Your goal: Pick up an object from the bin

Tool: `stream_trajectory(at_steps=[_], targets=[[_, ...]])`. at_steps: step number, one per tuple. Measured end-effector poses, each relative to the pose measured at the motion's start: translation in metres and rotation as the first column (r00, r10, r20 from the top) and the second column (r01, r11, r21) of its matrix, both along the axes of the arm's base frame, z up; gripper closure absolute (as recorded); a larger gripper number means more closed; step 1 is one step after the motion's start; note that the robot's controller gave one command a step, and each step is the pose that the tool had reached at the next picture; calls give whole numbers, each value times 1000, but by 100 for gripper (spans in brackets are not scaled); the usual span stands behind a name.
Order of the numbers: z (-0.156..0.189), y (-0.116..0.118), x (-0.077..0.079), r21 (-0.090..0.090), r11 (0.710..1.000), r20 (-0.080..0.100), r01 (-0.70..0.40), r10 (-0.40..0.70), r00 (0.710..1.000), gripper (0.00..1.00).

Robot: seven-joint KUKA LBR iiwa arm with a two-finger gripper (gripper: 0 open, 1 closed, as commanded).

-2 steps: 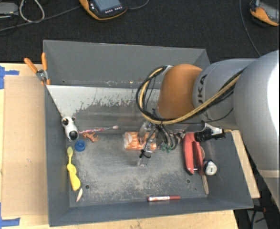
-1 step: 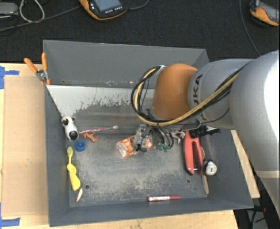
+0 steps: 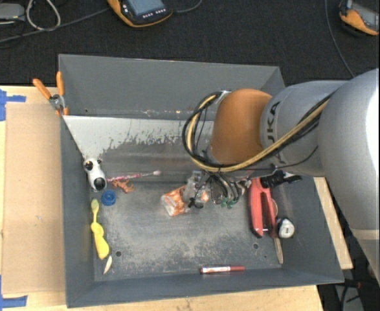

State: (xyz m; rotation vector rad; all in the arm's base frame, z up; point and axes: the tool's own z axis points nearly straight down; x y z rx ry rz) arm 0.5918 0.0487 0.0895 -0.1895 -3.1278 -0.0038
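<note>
Step in hand: you are at the approach stage. The gripper (image 3: 196,197) sits low over the middle of the bin (image 3: 164,89), just beside a crumpled orange-and-clear wrapper (image 3: 175,203).
Grip state: you cannot tell whether it is released or clenched, because the orange wrist cover (image 3: 238,125) and cables (image 3: 195,131) crowd the view there.
Task's thing: judged to be the wrapper, lying on the bin floor near centre, on the gripper's view-left side.
Next move: you would probably centre over the wrapper, close on it and lift. It looks light and crushable, so it may slip.
Bin, view-left: white-and-black cylinder (image 3: 95,173), blue cap (image 3: 108,199), thin pink stick (image 3: 135,175), yellow strip (image 3: 99,236).
Bin, view-right: red-handled tool (image 3: 261,211), with a white round piece (image 3: 285,227) just beside it.
Bin, front wall: red pen (image 3: 223,269).
</note>
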Motion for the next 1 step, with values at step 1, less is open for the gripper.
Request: stream_trajectory(at_steps=[1], targets=[[104,15,30,0,1000,2,13,-13,1000,0]])
